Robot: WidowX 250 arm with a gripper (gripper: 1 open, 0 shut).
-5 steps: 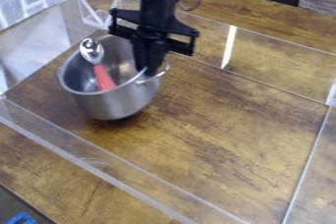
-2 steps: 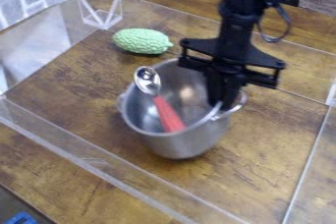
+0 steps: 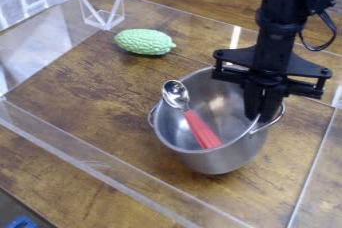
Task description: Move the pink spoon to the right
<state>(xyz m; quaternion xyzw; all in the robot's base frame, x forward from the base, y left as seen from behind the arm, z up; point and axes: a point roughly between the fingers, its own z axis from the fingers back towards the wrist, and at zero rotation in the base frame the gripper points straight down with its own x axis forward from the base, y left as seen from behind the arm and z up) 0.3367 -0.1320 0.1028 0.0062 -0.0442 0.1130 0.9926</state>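
My end effector [image 3: 267, 108] pointed straight down at right of frame, fingers clamped tight on right rim of steel pot [image 3: 214, 152]. Pink spoon [image 3: 193, 115] lay inside pot, lower right of centre: silver bowl leaning on left rim, pink handle slanting down to pot floor. Bumpy green vegetable [image 3: 144, 41] sat upper left on wooden counter [image 3: 80, 112], well apart from pot.

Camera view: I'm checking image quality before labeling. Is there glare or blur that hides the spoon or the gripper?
Camera view: low resolution, soft throughout. Spoon stays readable, its bowl shiny; pot shows bright reflections; gripper is dark, its tips blurring against the pot rim; light streaks mark the clear walls.
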